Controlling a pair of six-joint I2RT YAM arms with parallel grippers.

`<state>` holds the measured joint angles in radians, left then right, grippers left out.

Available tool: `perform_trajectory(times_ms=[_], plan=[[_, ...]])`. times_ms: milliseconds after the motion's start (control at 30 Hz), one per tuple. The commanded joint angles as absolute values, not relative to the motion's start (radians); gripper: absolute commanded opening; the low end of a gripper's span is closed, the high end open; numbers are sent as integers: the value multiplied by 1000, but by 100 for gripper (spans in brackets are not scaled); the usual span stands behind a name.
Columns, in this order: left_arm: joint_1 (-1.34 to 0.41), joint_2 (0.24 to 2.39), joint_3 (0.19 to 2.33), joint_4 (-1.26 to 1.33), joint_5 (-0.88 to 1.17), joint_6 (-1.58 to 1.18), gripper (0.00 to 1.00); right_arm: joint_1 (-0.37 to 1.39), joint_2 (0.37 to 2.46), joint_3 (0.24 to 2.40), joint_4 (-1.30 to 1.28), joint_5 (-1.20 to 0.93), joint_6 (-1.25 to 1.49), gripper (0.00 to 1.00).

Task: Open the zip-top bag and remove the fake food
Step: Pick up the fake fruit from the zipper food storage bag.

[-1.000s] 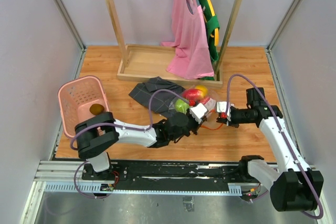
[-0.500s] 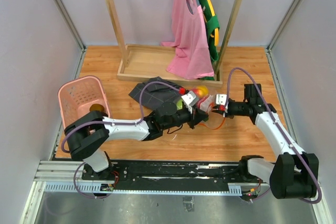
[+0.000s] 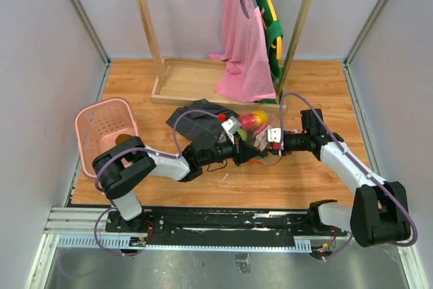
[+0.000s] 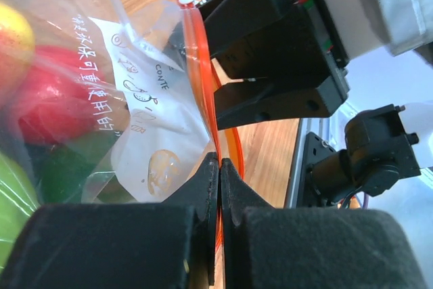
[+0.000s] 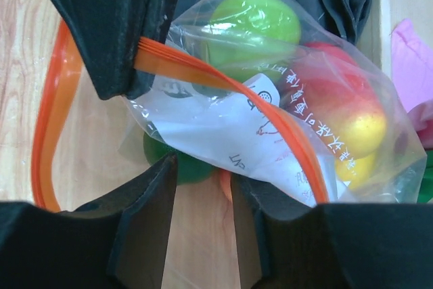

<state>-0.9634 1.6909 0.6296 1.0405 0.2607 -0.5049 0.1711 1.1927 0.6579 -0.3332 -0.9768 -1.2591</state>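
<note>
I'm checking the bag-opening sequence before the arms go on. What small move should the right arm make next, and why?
Probably ease the right gripper forward and close it on the orange zip strip just ahead. Its jaws stand apart, holding nothing, while the left gripper is pinched shut on the strip of the zip-top bag, with the fake food inside.

Top view bright, even; soft shadows on wooden table (image 3: 318, 86). Left wrist: fake food (image 4: 47, 106) blurred at 9 o'clock, foreground at 6 soft. Right wrist: sheen on zip-top bag (image 5: 379, 147) at 3.
</note>
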Motion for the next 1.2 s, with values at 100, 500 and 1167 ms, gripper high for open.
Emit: perform_trajectory(times_ms=[100,500,1167], plan=[[-953,1727,609,1161,282,-543,0,251,1262,668,-297,-908,-1249,44],[-944,1762,569,1209,287,-561,0,335,1339,680,-281,-822,-1235,70],[-939,1838,481,1351,283,-626,0,432,1461,733,-218,-656,-1120,81]])
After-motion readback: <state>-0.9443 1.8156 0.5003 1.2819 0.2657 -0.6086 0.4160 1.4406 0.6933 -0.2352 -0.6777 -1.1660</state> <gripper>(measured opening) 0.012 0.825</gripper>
